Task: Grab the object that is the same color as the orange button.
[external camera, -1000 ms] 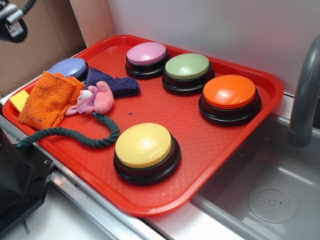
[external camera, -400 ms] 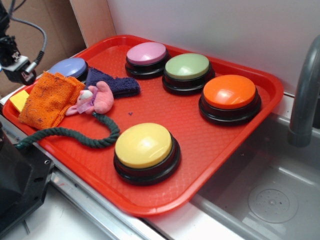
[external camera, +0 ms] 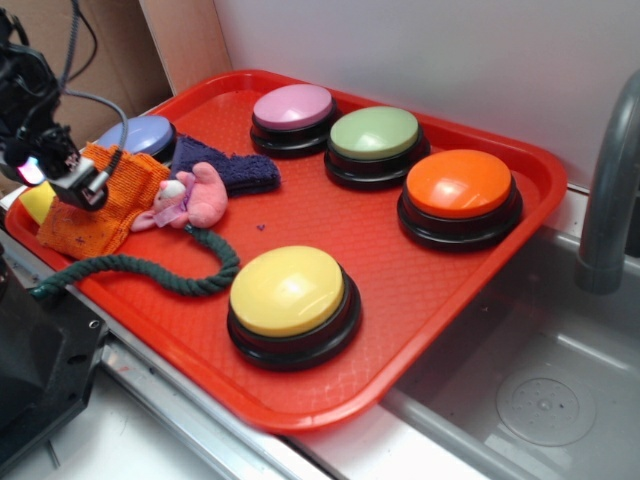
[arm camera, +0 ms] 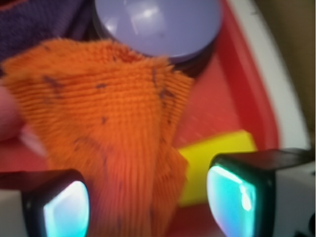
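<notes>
The orange rag [external camera: 100,228] [arm camera: 108,118], speckled terry cloth, lies crumpled at the left end of the red tray [external camera: 400,320]. My gripper [external camera: 62,178] [arm camera: 148,207] hangs just over its left part. It is open, and in the wrist view the rag's lower fold shows in the gap between the two fingertips, with neither pad touching it. The orange button [external camera: 459,183] stands at the tray's right side, far from the gripper.
A yellow square [arm camera: 217,153] and a dark purple cloth [external camera: 235,168] flank the rag, with a lilac-blue button [external camera: 140,132] behind it. Nearby lie a pink plush [external camera: 195,197] and a green rope [external camera: 150,270]. Yellow [external camera: 288,290], green [external camera: 375,133] and pink [external camera: 293,106] buttons fill the tray; a sink [external camera: 540,400] lies to the right.
The gripper has come down from the top left corner and moved right, ending over the orange rag. Nothing on the tray has moved.
</notes>
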Robot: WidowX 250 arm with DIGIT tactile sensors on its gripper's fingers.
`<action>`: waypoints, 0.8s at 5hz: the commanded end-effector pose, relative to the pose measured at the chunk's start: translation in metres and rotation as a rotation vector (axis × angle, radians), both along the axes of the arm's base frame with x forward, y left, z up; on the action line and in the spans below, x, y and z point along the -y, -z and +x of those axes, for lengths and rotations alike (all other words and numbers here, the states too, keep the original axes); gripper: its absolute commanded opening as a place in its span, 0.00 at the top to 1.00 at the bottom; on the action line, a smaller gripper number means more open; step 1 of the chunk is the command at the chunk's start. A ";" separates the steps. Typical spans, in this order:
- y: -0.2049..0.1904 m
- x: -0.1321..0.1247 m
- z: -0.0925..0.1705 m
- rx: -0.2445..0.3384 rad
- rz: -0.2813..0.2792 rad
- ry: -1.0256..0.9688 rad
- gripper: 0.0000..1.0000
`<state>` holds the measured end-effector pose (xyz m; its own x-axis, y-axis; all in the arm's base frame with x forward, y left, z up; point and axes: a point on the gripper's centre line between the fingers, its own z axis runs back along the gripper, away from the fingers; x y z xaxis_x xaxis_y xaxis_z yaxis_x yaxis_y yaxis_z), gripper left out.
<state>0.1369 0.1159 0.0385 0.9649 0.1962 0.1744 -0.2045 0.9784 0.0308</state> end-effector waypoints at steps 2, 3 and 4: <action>0.011 0.006 0.017 0.039 0.022 0.056 1.00; 0.014 0.009 0.019 0.034 0.019 0.070 1.00; 0.012 0.011 0.019 0.045 0.017 0.067 1.00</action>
